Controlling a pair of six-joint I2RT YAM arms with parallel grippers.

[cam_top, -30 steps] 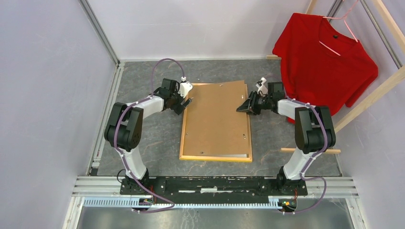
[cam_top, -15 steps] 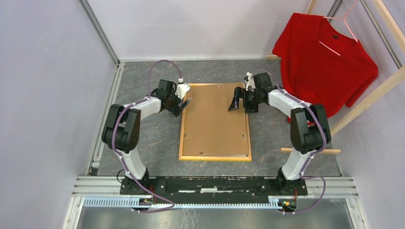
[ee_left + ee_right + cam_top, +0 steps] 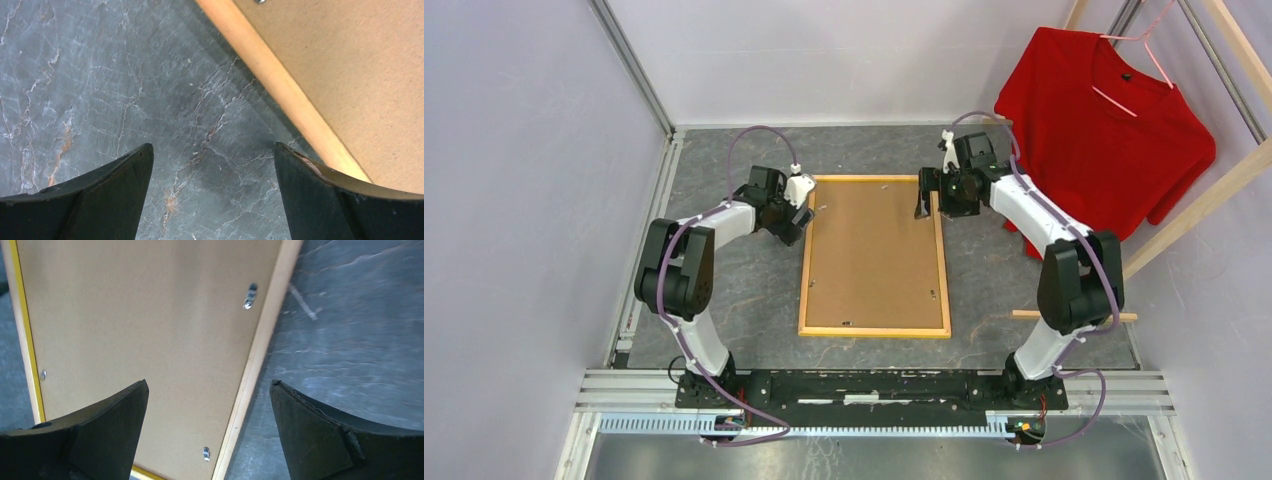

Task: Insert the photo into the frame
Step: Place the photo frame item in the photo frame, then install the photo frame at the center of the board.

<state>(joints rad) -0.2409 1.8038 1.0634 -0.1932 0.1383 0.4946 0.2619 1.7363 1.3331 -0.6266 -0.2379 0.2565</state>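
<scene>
So the frame (image 3: 874,330) is lying face down in the middle of the counter (image 3: 724,300), long side running near to far, pale wood back facing up. The brown backing panel (image 3: 874,250) sits inside it, flat and square with the rails as far as I can tell from overhead. That's how you'd want it for closing up: face down means everything drops in from the back.

The photo isn't visible in any view. My guess is it's sandwiched under the panel, but honestly I can't confirm that from here.

The left end effector (image 3: 807,212) is by the far-left corner with its jaws spread wide and nothing in them. Its wrist view (image 3: 211,146) shows bare counter between the fingers and the wooden rail (image 3: 280,90) running just off to the right. So it's beside the frame, not on it.

The right end effector (image 3: 921,205) is at the far-right corner, also gaping wide and empty. From its own camera (image 3: 207,382) it looks down over the panel and the right-hand rail (image 3: 255,360). A couple of small metal tabs (image 3: 248,296) show along that rail. I'd bet those are what lock the panel in, so turning or pressing them looks like the job left. Whether they're already engaged is too small to make out.
</scene>
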